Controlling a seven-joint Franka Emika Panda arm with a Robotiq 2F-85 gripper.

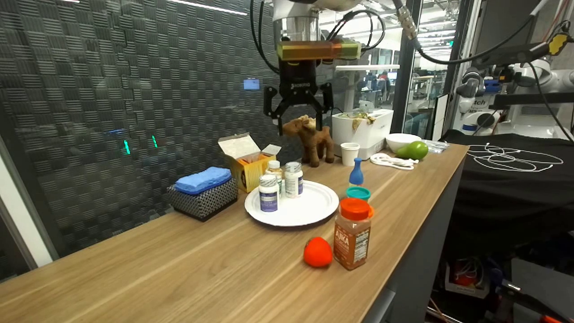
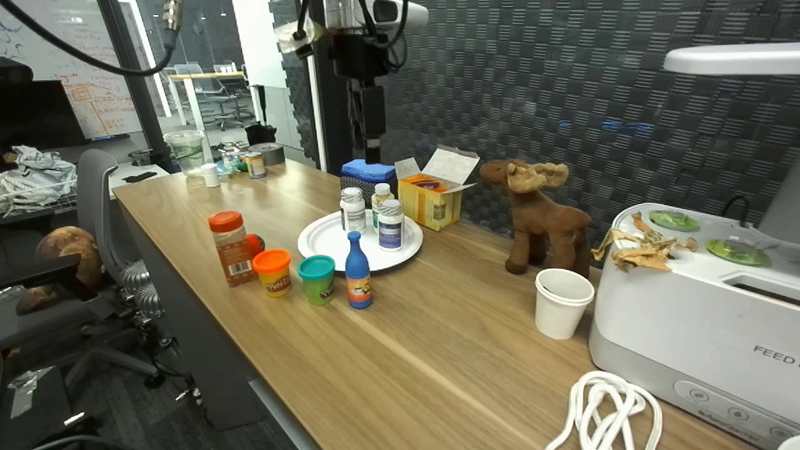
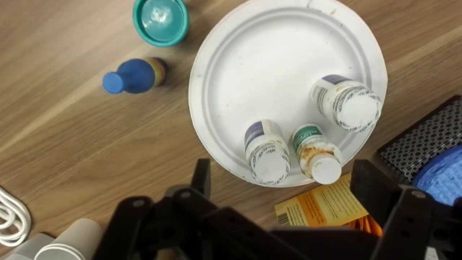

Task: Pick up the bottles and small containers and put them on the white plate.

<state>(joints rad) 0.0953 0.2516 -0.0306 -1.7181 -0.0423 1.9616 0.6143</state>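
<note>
High over the worktop [image 1: 179, 269] the arm [image 1: 298, 29] hangs straight down, and its fingers [image 1: 319, 122] are spread wide, released, with only air between the tips! Well below them sits the white plate [image 3: 267, 72], and it has three passengers aboard, all upright: a purple-labelled bottle [image 1: 269, 194], a second purple-labelled bottle [image 1: 293, 180] and, in the wrist view, a green-labelled bottle [image 3: 314, 153] tucked between those two, close to the rim, with brown smears down its side.

Over beside the plate, what a line-up: blue bottle [image 2: 358, 275], teal-lidded tub [image 2: 317, 284], orange-lidded tub [image 2: 273, 275], then the red-capped spice jar [image 2: 234, 253], every one standing, every one off the plate. Just beside the jar, a round red piece [image 1: 318, 252] rests on the worktop. Do the jar and the orange-lidded tub touch? Hard to call: in an exterior view the jar covers most of that tub.

Near the plate, the yellow box [image 1: 253, 174] stands with its flaps up; next to it a blue cloth [image 1: 204, 179] lies on a dark patterned box [image 1: 208, 200]. Farther along, a brown toy moose [image 2: 544, 219] stands near the stacked paper cups [image 2: 559, 315], and a white rope [image 2: 603, 394] lies coiled beside the white machine [image 2: 681, 319].
</note>
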